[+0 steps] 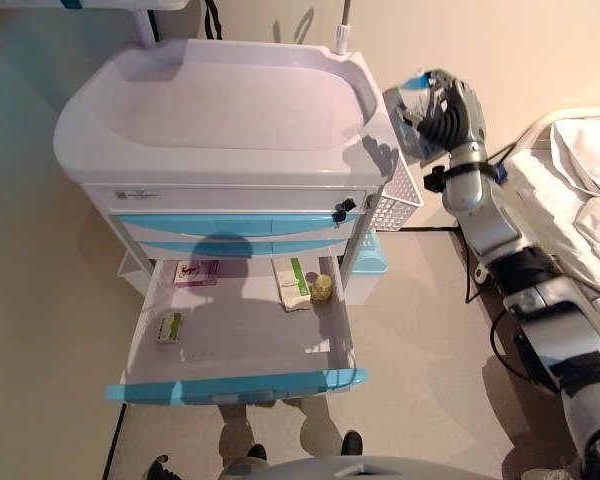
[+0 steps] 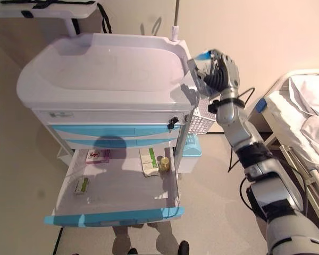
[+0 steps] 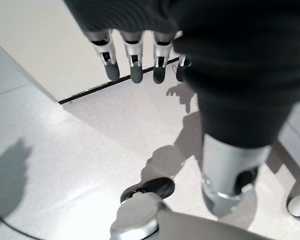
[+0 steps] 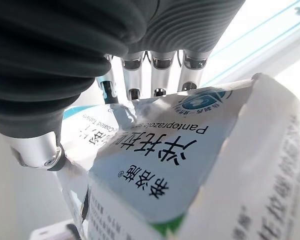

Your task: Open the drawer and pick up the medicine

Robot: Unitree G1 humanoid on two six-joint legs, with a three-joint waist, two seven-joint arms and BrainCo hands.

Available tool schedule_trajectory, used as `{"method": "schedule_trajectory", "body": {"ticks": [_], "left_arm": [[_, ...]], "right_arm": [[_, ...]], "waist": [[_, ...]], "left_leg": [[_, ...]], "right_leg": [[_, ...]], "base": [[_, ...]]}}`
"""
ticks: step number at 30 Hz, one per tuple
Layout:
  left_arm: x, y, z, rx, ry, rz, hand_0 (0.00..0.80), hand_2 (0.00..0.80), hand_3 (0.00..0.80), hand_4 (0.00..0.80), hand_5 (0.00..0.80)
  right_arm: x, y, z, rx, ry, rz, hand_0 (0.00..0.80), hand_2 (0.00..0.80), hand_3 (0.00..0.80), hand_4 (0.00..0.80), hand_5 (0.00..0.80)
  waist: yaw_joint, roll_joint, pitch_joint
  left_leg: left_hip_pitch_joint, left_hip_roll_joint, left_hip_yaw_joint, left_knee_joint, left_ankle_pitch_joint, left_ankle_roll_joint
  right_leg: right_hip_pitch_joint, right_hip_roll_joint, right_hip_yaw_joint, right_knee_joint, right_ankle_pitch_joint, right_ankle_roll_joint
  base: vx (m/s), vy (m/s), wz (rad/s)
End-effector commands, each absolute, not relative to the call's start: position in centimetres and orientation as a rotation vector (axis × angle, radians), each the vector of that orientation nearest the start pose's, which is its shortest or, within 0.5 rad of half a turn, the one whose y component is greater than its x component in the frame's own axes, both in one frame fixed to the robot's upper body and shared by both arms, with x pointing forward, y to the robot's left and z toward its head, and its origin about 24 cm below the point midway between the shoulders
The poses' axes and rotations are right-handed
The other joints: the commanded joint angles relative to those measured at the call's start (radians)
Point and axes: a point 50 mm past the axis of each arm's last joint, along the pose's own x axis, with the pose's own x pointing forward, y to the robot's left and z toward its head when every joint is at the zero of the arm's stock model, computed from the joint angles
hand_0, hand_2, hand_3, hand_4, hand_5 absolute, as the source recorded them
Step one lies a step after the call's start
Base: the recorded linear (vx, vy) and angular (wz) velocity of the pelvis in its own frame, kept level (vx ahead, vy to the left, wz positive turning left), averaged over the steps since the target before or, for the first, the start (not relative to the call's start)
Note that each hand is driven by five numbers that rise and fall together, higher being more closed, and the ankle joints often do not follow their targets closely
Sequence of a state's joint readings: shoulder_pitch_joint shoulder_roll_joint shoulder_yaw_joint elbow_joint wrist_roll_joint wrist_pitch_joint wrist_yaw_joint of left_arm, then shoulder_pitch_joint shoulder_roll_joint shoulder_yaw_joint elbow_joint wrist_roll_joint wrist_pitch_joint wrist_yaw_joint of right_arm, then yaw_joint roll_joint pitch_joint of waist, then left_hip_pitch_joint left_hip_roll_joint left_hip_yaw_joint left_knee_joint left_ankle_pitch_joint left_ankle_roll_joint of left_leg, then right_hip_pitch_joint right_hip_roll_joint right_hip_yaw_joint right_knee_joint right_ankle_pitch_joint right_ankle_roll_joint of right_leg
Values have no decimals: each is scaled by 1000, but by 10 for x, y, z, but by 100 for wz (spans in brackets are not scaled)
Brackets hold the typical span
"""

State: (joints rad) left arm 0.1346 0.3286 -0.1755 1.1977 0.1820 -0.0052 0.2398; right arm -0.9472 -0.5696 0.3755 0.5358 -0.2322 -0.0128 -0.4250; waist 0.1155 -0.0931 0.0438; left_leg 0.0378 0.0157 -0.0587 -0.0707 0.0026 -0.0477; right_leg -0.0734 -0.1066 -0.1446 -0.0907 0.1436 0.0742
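A white medical cart (image 1: 220,100) stands in front of me with its lowest drawer (image 1: 242,345) pulled out, blue front (image 1: 235,385) toward me. In the drawer lie a pink box (image 1: 195,272), a small green box (image 1: 169,327), a white and green box (image 1: 293,284) and a small bottle (image 1: 323,290). My right hand (image 1: 450,115) is raised beside the cart's top right corner, shut on a crumpled white medicine box (image 1: 408,105). The box fills the right wrist view (image 4: 190,150), with the fingers (image 4: 160,75) curled over it. My left hand (image 3: 135,55) hangs over the floor, fingers straight and empty.
A white wire basket (image 1: 398,200) hangs on the cart's right side, with a pale blue bin (image 1: 370,262) below it. A bed with white sheets (image 1: 580,190) stands at the far right. A wall is close behind the cart.
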Motion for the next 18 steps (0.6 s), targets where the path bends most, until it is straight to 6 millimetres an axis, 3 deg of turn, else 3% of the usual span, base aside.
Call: {"method": "schedule_trajectory", "body": {"ticks": [1, 8, 18], "left_arm": [[49, 303, -144, 775, 1283, 180, 0, 0, 0, 0, 0], [47, 310, -142, 788, 1294, 201, 0, 0, 0, 0, 0], [49, 319, -137, 808, 1278, 230, 0, 0, 0, 0, 0]], "right_arm": [[389, -181, 290, -920, -664, -361, 800, 800, 800, 800, 800], [392, -166, 311, -971, -709, -340, 800, 800, 800, 800, 800], [404, -136, 335, -1171, -711, -294, 800, 800, 800, 800, 800]], "waist": [[31, -49, -8], [43, -70, 2], [69, -112, 16]], "left_leg": [[-94, -44, -62, 24, 16, 38], [-104, -44, -69, 30, 16, 37], [-125, -46, -84, 42, 16, 34]], "right_leg": [[42, -7, -23, 33, -51, 79], [35, -4, -29, 34, -50, 79], [23, 1, -35, 34, -46, 80]], "base": [[12, -9, 7], [7, -4, 4], [3, -6, 5]]}}
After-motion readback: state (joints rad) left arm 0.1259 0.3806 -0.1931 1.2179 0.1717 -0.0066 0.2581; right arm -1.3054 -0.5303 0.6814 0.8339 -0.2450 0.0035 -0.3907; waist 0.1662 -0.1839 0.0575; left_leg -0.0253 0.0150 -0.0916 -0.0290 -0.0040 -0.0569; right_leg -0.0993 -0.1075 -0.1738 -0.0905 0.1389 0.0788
